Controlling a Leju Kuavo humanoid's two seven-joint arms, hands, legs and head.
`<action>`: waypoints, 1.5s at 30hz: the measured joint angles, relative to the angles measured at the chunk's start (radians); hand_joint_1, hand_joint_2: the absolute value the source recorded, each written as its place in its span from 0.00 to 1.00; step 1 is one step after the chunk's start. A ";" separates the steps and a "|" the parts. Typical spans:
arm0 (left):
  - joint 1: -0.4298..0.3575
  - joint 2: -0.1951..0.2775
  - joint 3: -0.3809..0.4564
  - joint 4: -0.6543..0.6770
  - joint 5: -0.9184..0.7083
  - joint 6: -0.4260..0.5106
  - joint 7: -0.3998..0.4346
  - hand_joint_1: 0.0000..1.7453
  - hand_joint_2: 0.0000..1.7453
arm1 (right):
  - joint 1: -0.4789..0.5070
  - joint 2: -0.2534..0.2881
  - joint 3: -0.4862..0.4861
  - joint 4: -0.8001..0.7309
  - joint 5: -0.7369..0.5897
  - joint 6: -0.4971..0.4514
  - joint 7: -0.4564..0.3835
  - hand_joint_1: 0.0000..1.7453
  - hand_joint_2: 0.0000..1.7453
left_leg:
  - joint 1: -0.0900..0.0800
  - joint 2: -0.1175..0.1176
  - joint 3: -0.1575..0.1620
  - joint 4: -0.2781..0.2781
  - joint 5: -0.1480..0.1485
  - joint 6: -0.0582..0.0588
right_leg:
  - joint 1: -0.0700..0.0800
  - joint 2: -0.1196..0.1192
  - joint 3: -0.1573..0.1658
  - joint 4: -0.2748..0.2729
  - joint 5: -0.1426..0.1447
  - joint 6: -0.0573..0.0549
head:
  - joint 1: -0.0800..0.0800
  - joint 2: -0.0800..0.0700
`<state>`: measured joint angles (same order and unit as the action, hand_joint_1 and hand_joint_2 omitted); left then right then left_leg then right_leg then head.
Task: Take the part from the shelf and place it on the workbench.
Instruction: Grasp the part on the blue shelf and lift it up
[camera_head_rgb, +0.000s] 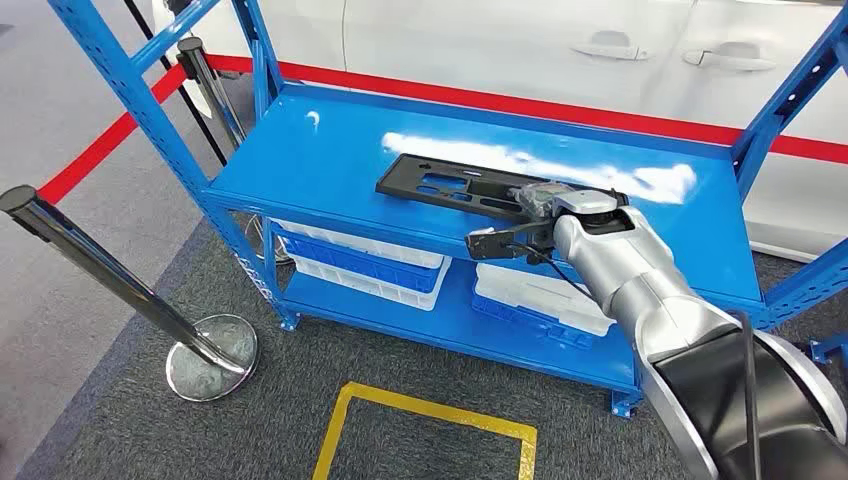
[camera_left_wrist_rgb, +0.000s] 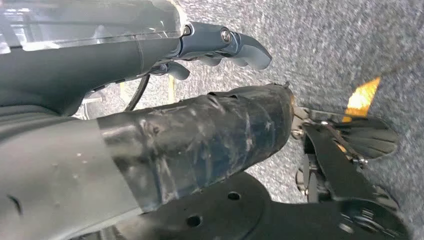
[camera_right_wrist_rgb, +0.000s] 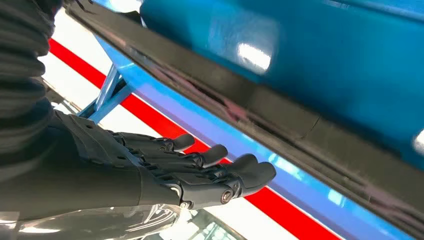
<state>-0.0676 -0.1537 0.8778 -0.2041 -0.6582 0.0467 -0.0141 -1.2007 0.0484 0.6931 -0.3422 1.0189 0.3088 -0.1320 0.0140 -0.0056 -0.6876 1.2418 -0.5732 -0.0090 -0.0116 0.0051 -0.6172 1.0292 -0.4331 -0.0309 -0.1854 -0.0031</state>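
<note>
**Desk:** What am I looking at, nearest first?

**Operator:** My right arm reaches in from the lower right of the head view. The right hand (camera_head_rgb: 505, 240) sits at the front edge of the blue shelf (camera_head_rgb: 300, 165), fingers stretched out flat and side by side, holding nothing. I judge I'm lining it up low so the fingers can get under the overhang of the black plastic part (camera_head_rgb: 450, 185).

**Desk:** And the part itself?

**Operator:** It lies flat on the top deck, long side across, its near end at the shelf's front edge just by my fingers. It isn't lifted yet. Below it, white trays (camera_head_rgb: 370, 262) sit on the lower deck; behind the shelf runs a red stripe along a white car (camera_head_rgb: 520, 40).

**Desk:** What does the wrist camera add?

**Operator:** The right wrist view shows a gap the head view hides: the fingers (camera_right_wrist_rgb: 220, 167) stay clear of the part's dark edge (camera_right_wrist_rgb: 280, 120), not touching it. The head view alone gives the part's whole outline and cut-outs.

**Desk:** The other hand?

**Operator:** The left hand (camera_left_wrist_rgb: 220, 45) hangs over grey carpet, fingers stretched out, slightly bent, with nothing between them.
</note>
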 joint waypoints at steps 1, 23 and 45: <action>0.000 0.000 0.000 0.000 0.000 0.000 0.000 0.00 0.00 | 0.000 0.000 0.001 0.000 0.000 0.000 0.001 0.00 1.00 | 0.000 0.000 -0.019 0.032 -0.007 -0.001 | 0.000 0.000 0.001 0.000 -0.002 0.000 | 0.000 0.000; 0.002 0.000 0.006 0.000 -0.021 -0.004 0.006 0.00 0.00 | 0.011 -0.023 0.007 0.003 -0.022 -0.014 0.004 0.00 1.00 | -0.003 -0.001 0.103 -0.215 0.113 0.035 | -0.005 -0.004 -0.042 0.052 0.010 0.040 | 0.000 0.000; -0.004 0.000 0.034 0.000 -0.035 0.015 0.003 0.00 0.00 | 0.084 -0.027 0.015 0.006 -0.055 -0.048 -0.020 1.00 1.00 | -0.003 0.004 0.085 -0.241 0.154 0.044 | 0.005 0.000 -0.019 0.085 -0.073 0.036 | 0.000 0.000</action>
<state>-0.0718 -0.1536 0.9120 -0.2041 -0.6933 0.0615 -0.0108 -1.1169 0.0214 0.7081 -0.3362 0.9638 0.2609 -0.1519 0.0114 -0.0013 -0.6029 1.0008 -0.4188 0.0354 -0.0066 0.0051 -0.6360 1.1142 -0.5062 0.0053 -0.1855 -0.0031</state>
